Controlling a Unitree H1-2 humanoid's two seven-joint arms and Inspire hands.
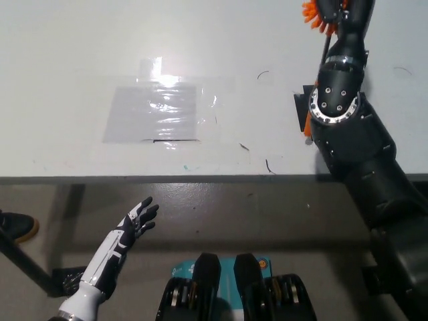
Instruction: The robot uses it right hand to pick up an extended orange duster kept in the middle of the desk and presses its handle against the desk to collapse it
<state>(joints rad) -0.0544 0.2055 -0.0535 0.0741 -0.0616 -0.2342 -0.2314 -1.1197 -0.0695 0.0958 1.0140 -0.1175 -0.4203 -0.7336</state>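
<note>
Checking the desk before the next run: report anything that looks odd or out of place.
A clear plastic sheet is taped flat on the desk, wrinkled and glaring under light. Small dark scuff marks lie near the front edge. Nothing is spilled or broken.

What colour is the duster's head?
Orange, in the head view: duster head beside the right hand.
</note>
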